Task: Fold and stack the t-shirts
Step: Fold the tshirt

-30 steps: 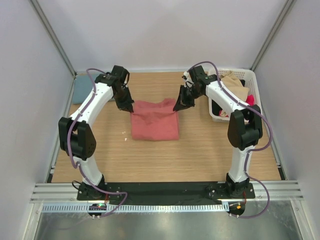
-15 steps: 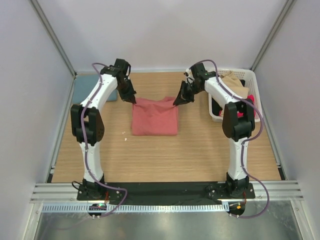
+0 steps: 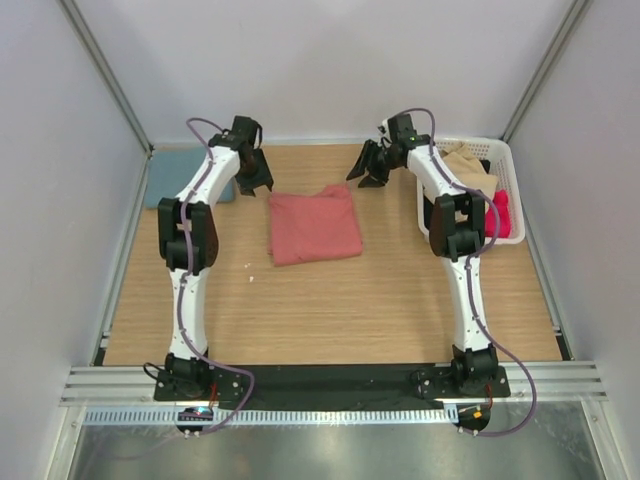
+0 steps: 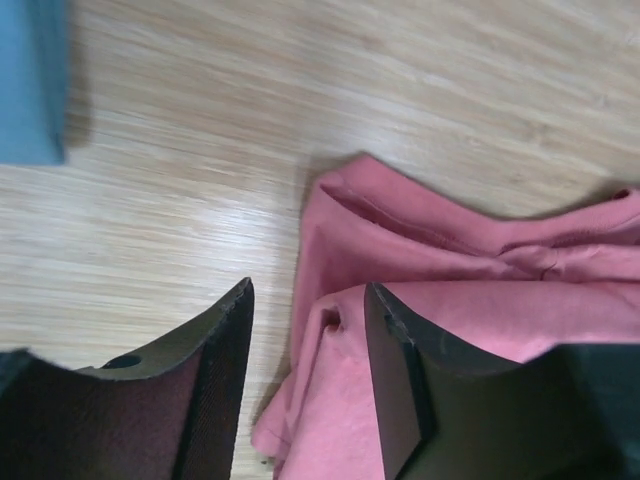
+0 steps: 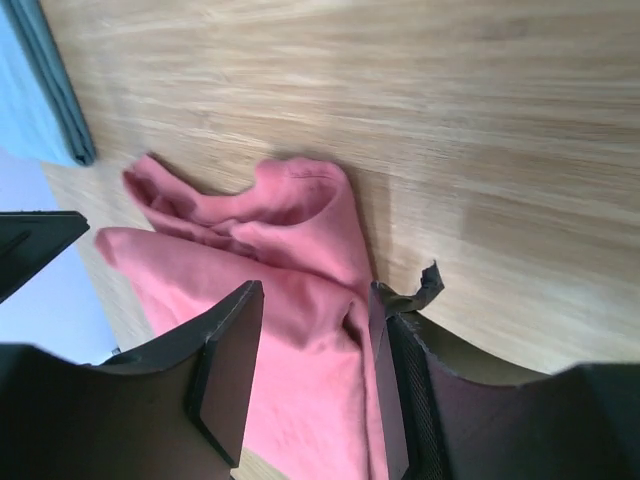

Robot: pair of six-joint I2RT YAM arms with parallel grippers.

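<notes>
Fold looked done: L gripper [image 3: 256,178] & R gripper [image 3: 368,172] open, empty, at far corners of salmon-red t-shirt [image 3: 313,225]; next prob. stack w/ teal-blue t-shirt [image 3: 165,180] far left.

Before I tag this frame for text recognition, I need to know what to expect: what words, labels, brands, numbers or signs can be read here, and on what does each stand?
None: no text can be read in any view.
The salmon-red t-shirt, the teal-blue t-shirt and the white basket show no print, tag or label.
</notes>
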